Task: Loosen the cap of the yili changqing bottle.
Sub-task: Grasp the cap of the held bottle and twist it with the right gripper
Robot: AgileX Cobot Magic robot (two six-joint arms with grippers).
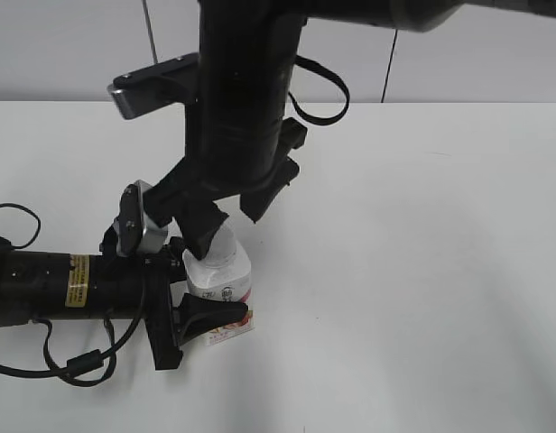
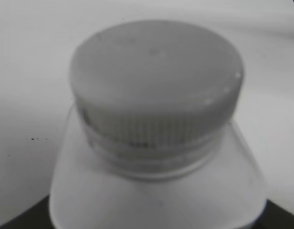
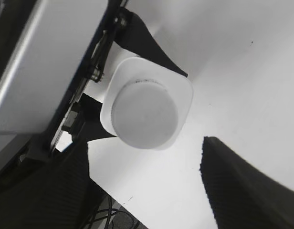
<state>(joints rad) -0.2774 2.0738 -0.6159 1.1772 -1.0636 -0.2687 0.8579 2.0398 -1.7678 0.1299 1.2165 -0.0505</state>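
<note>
A: Where's the bottle (image 1: 220, 275)?

B: On the table (image 1: 422, 253), left of centre, upright, neck axis vertical. Left gripper (image 1: 201, 302) comes in flat from the left edge, arm horizontal, jaws closed on the bottle's body, one each side.

A: And the cap (image 3: 144, 114)?

B: Still on top. Left wrist cam sees it close up, ribbed rim, seated on the neck.

A: Right gripper (image 3: 144, 191)?

B: Reaches across from above, arm roughly vertical w/ wrist tilted, so it's the one over the cap. Its cam looks almost straight down: two dark fingers (image 3: 242, 191) spread wide, holding nothing, the cap up-frame of the gap, not yet between them.

A: So next move?

B: Prob. shift so the fingers straddle the cap, drop along the neck axis, close, twist. Off-centre, one finger could hit the shoulder.
</note>
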